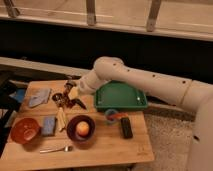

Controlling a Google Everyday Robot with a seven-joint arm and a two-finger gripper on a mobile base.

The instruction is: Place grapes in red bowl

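The grapes (60, 98), a small dark reddish cluster, hang well above the wooden table (100, 150) at its back left. My gripper (69, 99) comes in from the right on the pale arm (150, 87) and is shut on the grapes, with its dark fingers (76, 104) down at the cluster. The red bowl (25, 129) stands empty at the front left corner, well to the left of and nearer than the gripper.
A dark purple bowl (81, 128) holds an orange fruit. A blue sponge (48, 125) and a fork (54, 148) lie by the red bowl. A grey cloth (39, 97), a green tray (120, 95), a small blue cup (111, 116) and a black object (126, 127) are also on the table.
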